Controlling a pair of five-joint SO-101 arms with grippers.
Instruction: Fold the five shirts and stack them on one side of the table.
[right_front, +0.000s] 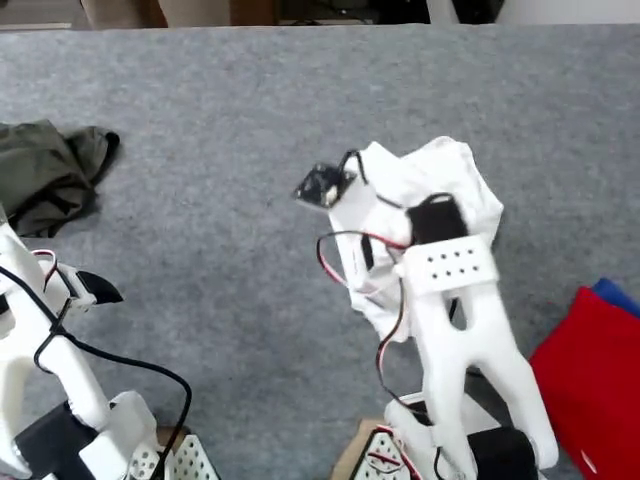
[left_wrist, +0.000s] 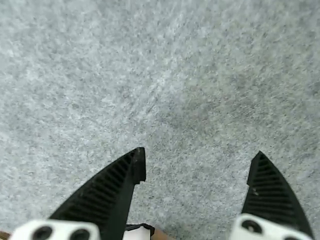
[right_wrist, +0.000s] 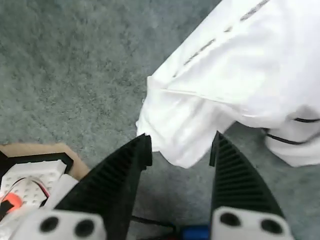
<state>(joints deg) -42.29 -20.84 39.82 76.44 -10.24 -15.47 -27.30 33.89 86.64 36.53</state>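
A crumpled white shirt lies right of the table's middle, and my right arm hangs over it. In the right wrist view my right gripper is open, with the white shirt's loose lower edge reaching between its fingertips. An olive shirt lies bunched at the left edge. At the right edge is a red shirt with a blue shirt peeking out behind it. My left gripper is open over bare grey table, low at the near left, with nothing between its fingers.
The table is covered in grey felt. The arms' bases and cables sit along the near edge. A cardboard piece and a white base plate lie at the near edge.
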